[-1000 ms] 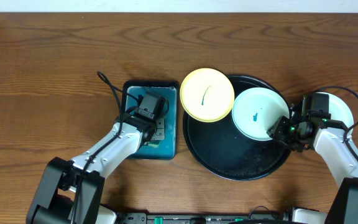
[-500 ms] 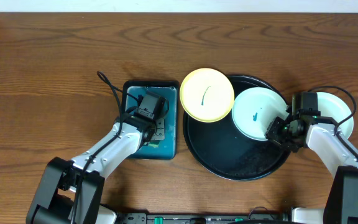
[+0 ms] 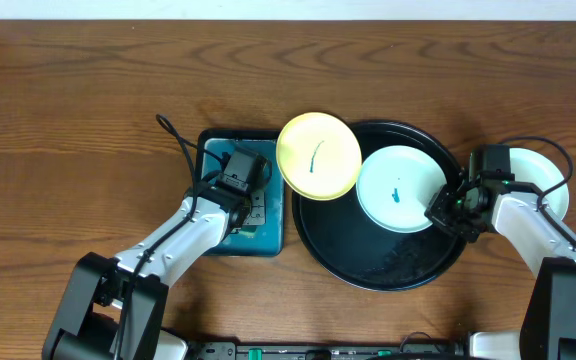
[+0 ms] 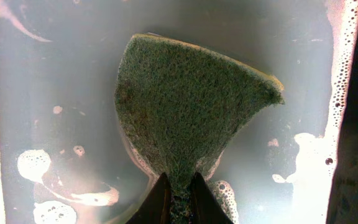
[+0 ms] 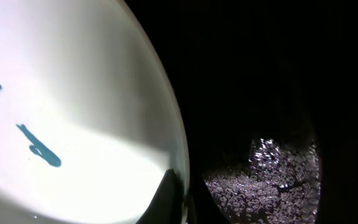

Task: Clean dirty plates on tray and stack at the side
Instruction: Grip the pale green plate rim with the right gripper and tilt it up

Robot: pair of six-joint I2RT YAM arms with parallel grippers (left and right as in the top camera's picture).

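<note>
A mint-white plate (image 3: 396,190) with a teal smear lies on the black tray (image 3: 368,262). My right gripper (image 3: 445,209) is shut on its right rim, and the right wrist view shows a finger on each side of the rim (image 5: 180,186). A pale yellow plate (image 3: 317,154) with a teal smear overlaps the tray's upper left rim. Another white plate (image 3: 546,180) lies on the table right of the tray, partly hidden by my right arm. My left gripper (image 4: 179,193) is shut on a green sponge (image 4: 191,106) in the soapy teal dish (image 3: 240,190).
A black cable (image 3: 176,140) loops left of the teal dish. Water droplets cover the tray floor (image 5: 272,168). The dish holds foamy water (image 4: 42,168).
My right gripper has pushed the mint-white plate leftward across the tray. The yellow plate has slid left with it. The left arm has not moved.
</note>
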